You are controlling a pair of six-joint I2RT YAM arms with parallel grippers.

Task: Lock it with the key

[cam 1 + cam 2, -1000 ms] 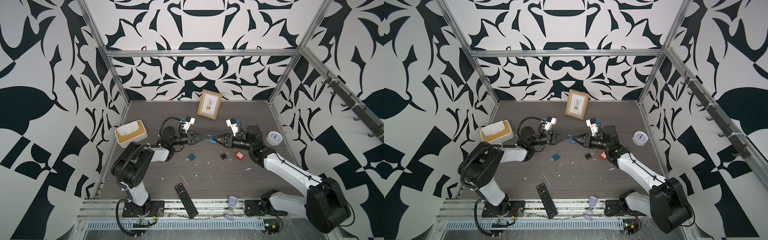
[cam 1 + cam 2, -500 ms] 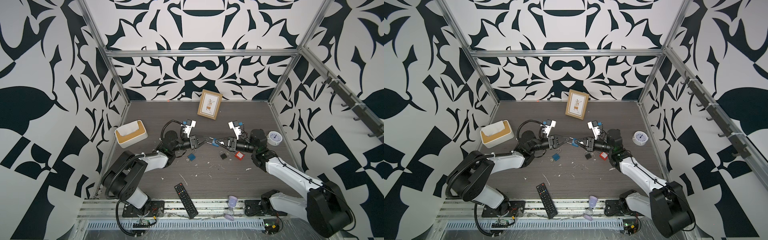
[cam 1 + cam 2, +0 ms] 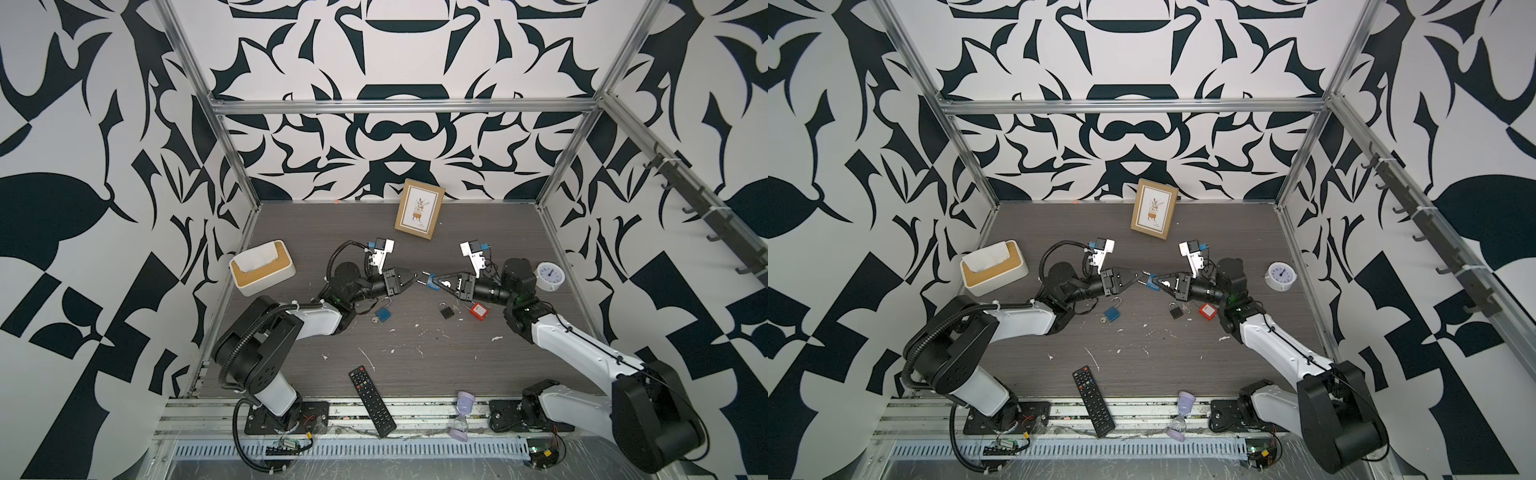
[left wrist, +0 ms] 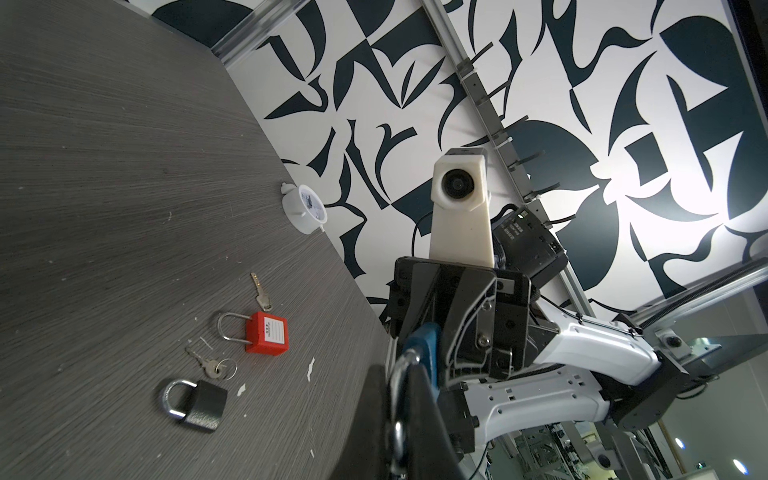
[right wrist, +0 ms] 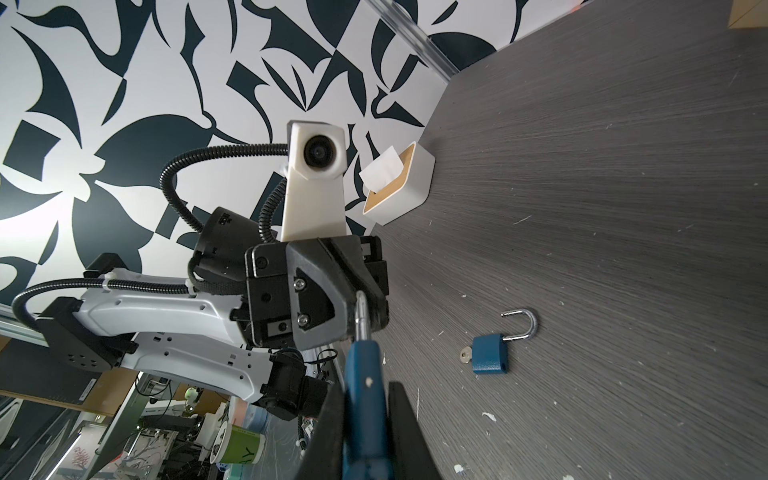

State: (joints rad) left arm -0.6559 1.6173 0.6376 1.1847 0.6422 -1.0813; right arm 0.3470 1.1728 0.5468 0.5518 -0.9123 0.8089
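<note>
A blue padlock (image 3: 431,279) (image 3: 1151,281) hangs in the air between both grippers. My right gripper (image 3: 435,284) (image 5: 365,399) is shut on its blue body (image 5: 363,374). My left gripper (image 3: 419,281) (image 4: 397,374) is shut on its silver shackle (image 4: 400,365) (image 5: 360,316). A key shows in the held padlock. A second blue padlock (image 3: 383,313) (image 5: 490,353) lies on the table with its shackle open and a key (image 5: 465,354) in its base. Loose keys (image 4: 259,293) lie by a red padlock (image 4: 266,332) and a black padlock (image 4: 203,405).
A tissue box (image 3: 262,268) stands at the left. A picture frame (image 3: 419,208) leans on the back wall. A small white clock (image 3: 549,275) sits at the right. A remote (image 3: 371,395) and an hourglass (image 3: 463,415) lie at the front edge.
Both grippers stay shut on the blue padlock. The left arm has changed its pose, and the joined grippers have drifted slightly to the right.
</note>
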